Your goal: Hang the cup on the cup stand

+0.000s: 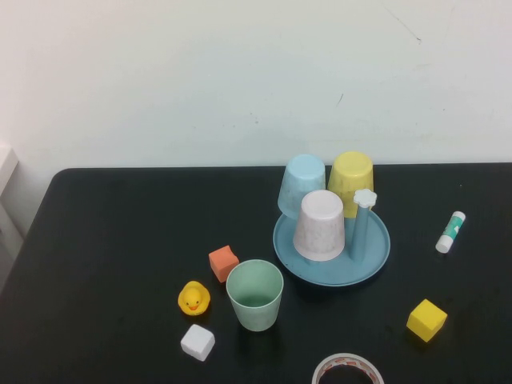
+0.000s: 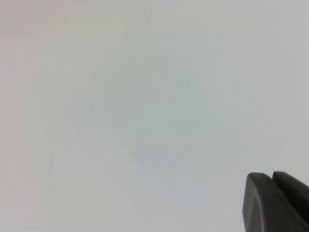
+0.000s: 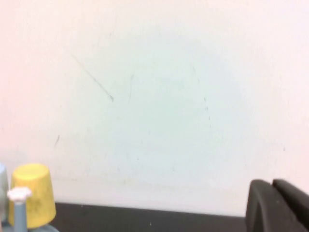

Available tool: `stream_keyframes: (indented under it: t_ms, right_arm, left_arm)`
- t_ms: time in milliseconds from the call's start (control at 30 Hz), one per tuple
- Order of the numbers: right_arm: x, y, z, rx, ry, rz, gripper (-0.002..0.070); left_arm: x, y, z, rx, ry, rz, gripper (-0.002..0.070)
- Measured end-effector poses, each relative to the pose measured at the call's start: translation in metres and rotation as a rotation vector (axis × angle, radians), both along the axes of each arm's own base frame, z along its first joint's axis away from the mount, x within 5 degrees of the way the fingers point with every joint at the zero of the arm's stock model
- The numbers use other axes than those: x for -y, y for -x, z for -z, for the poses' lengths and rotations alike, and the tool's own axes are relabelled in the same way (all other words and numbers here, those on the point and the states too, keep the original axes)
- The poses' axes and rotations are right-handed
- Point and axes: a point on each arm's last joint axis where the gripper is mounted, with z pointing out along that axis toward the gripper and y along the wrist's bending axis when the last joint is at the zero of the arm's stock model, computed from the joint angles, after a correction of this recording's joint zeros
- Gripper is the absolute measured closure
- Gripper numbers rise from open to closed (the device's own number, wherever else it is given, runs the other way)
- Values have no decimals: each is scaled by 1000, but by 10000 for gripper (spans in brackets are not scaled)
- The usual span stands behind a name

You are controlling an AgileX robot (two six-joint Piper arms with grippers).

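Glossy tape roll (perhaps translucent), pincers moving.

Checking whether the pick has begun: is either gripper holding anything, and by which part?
Nothing is held. The left gripper and right gripper are shut, raised facing the wall; the cup stands untouched.

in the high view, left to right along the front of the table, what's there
yellow duck → white cube → green cup → tape roll → yellow cube
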Motion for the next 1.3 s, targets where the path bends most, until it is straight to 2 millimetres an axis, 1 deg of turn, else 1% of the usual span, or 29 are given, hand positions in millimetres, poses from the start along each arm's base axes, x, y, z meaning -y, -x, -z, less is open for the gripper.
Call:
stream_keyframes:
  t_ms: [100,133,200,267,367,467,533,633,733,800,833,900,967,1033,1100,1200,1300]
  right_arm:
    - [0,1,-3,36,-21,-5,678]
    - [0,1,-7,85,-103,-20,678]
    - [0,2,-11,137,-208,-42,678]
    - [1,3,-14,174,-273,-54,678]
    - [1,5,-18,221,-319,-64,678]
    - [2,7,-25,303,-323,-74,678]
    - [2,9,-29,352,-306,-76,678]
    - [2,11,-39,334,-274,-66,678]
    - [0,15,-60,257,-230,-53,678]
    - [0,19,-74,212,-167,-37,678]
    - [-1,19,-79,196,-141,-31,678]
    - [-1,14,-86,103,-49,-11,678]
    - [-1,4,-85,-19,-2,-5,678]
    - [-1,-6,-78,-151,15,-8,678]
    - [0,-19,-68,-293,18,-14,678]
    - [0,-34,-51,-493,-8,-28,678]
    - [-3,-47,-36,-688,-74,-56,678]
  left_arm:
    - [0,3,-3,47,4,-1,676]
    - [0,3,-4,60,5,-2,676]
    - [0,4,-5,63,14,8,676]
    - [0,4,-5,69,20,14,676]
    - [0,5,-7,93,25,16,676]
    - [0,6,-8,95,25,16,676]
    - [0,5,-14,50,21,17,676]
    - [0,8,-38,-50,16,17,676]
    - [-1,13,-66,-135,30,30,676]
    - [0,12,-82,-217,20,36,676]
    - [1,9,-89,-263,13,38,676]
    - [2,1,-95,-389,-7,39,676]
    - [3,-10,-92,-524,-32,34,676]
    - [4,-20,-84,-654,-54,29,676]
    - [5,-29,-73,-781,-68,29,676]
    - [5,-39,-63,-907,-98,15,676]
    - [5,-47,-51,-985,-128,4,676]
